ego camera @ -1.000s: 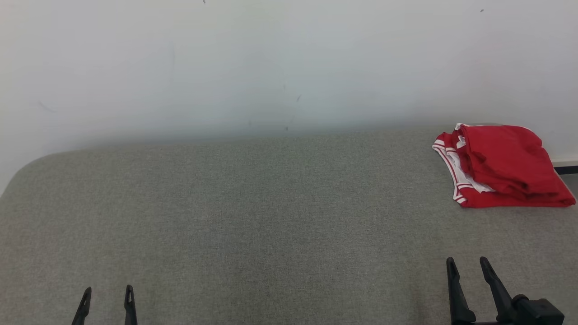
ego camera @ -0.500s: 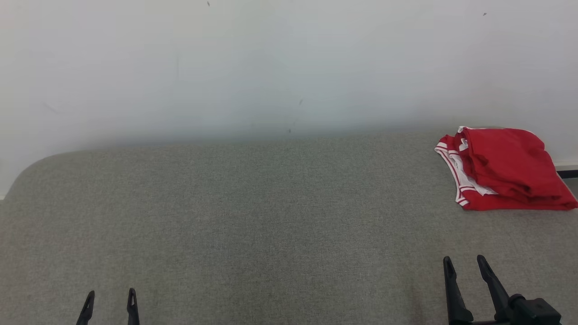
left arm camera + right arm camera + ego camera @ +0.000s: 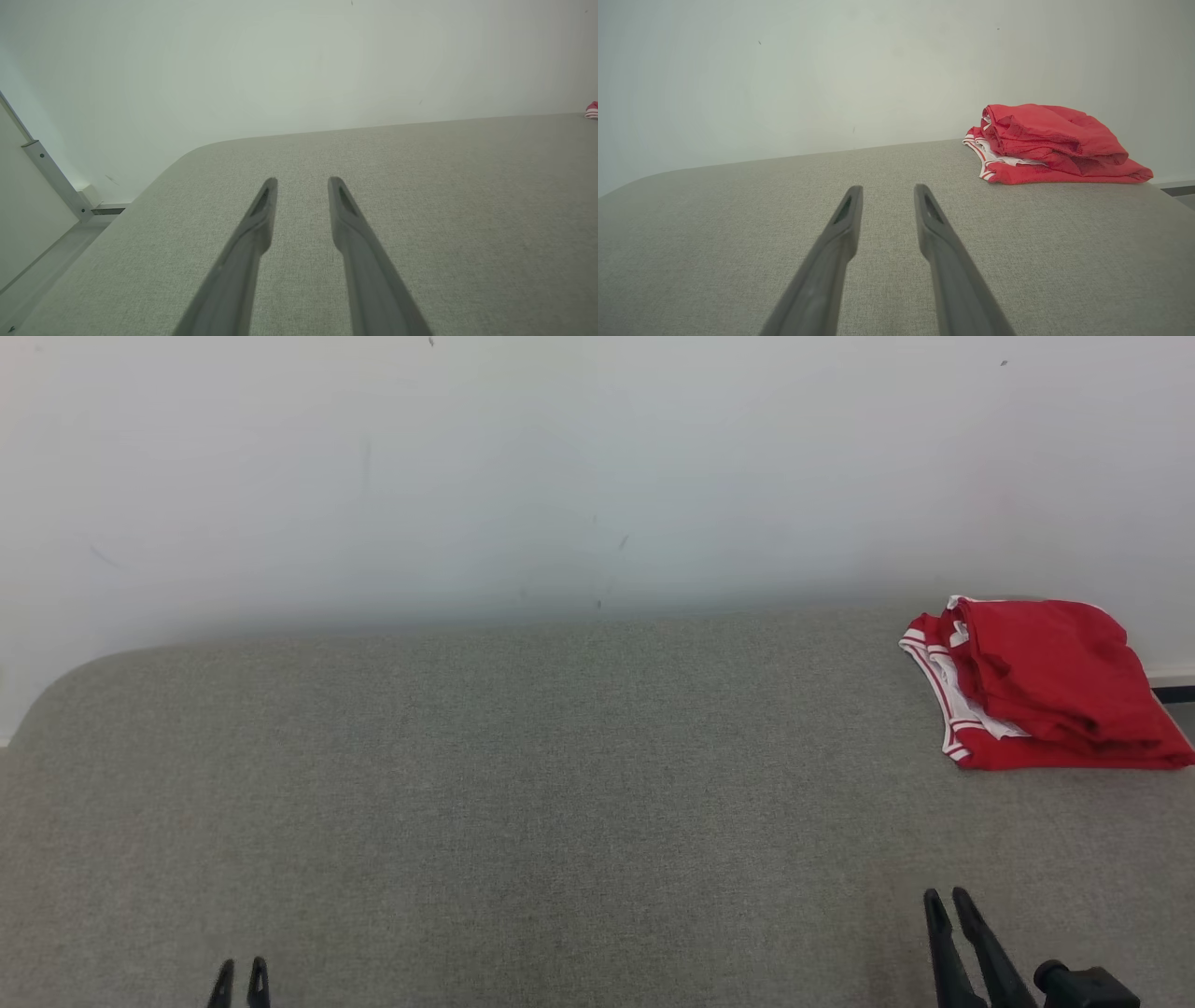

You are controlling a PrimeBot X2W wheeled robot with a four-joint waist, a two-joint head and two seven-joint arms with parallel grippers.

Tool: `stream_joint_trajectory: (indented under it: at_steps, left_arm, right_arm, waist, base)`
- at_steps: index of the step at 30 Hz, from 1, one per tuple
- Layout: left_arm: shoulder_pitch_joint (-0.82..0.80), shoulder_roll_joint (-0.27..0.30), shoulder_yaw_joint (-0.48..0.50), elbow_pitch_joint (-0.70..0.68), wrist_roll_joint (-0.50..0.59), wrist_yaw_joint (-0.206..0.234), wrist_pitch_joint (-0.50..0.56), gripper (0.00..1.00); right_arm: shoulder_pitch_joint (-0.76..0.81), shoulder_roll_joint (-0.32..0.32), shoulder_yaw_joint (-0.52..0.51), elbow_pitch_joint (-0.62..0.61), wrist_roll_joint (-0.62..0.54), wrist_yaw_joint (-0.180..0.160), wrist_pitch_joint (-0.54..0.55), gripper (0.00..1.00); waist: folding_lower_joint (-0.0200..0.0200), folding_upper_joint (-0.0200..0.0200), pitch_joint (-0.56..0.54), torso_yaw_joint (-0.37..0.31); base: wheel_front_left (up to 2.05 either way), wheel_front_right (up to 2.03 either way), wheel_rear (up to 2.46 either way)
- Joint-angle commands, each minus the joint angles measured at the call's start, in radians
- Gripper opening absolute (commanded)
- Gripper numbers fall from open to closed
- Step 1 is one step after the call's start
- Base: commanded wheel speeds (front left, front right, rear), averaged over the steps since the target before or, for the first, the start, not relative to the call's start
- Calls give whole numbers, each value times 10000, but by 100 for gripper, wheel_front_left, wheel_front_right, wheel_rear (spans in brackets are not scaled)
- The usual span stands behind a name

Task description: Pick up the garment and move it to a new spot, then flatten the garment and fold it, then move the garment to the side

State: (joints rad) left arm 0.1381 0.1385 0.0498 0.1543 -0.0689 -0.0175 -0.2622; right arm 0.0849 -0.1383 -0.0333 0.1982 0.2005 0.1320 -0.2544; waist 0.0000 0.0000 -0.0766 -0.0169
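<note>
two sets of jaws, both released and gripping nothing: the left gripper [image 3: 242,967] and the right gripper [image 3: 944,896] sit low at your near edge of the grey fabric counter [image 3: 560,784], fingers parted with bare cloth showing between them. the red garment [image 3: 1046,681] lies in a bunched, roughly folded heap at the far right of the counter, close against the white wall [image 3: 560,476] and well apart from both grippers. it is ahead of the right gripper and a little to its right. the left gripper is far across the counter, so the right arm looks the better one to reach with. the heap's long side runs left to right along the wall, with the white-striped trim facing the counter's middle. its right tip is cut off by the head view's edge, the layers hide one another, and you cannot tell whether it is a shirt or shorts.
</note>
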Motion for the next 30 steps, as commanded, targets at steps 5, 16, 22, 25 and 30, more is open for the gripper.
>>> stream_joint_trajectory:
  at_steps: [5,16,22,25,30]
  left_arm:
    - [-82,-108,76,339,-400,-34,190,0]
    - [-434,-222,145,398,-2666,-198,717,0]
    - [-603,-278,168,416,-3785,-281,963,0]
    - [-712,-313,192,438,-4479,-335,1123,0]
    - [-849,-356,224,467,-5313,-395,1317,0]
  right_arm:
    - [14,64,-36,273,392,0,139,0]
    - [-280,185,-152,278,2448,-2,667,0]
    - [-428,246,-204,281,3468,-4,923,0]
    - [-519,284,-238,287,4103,-4,1084,0]
    - [-634,330,-280,296,4864,-5,1280,0]
  waist:
    - [0,0,14,3]
    - [0,0,84,18]
    - [0,0,123,26]
    - [0,0,148,31]
    - [0,0,180,38]
  base:
    - [0,0,0]
    - [0,0,0]
    - [0,0,0]
    - [0,0,0]
    - [0,0,0]
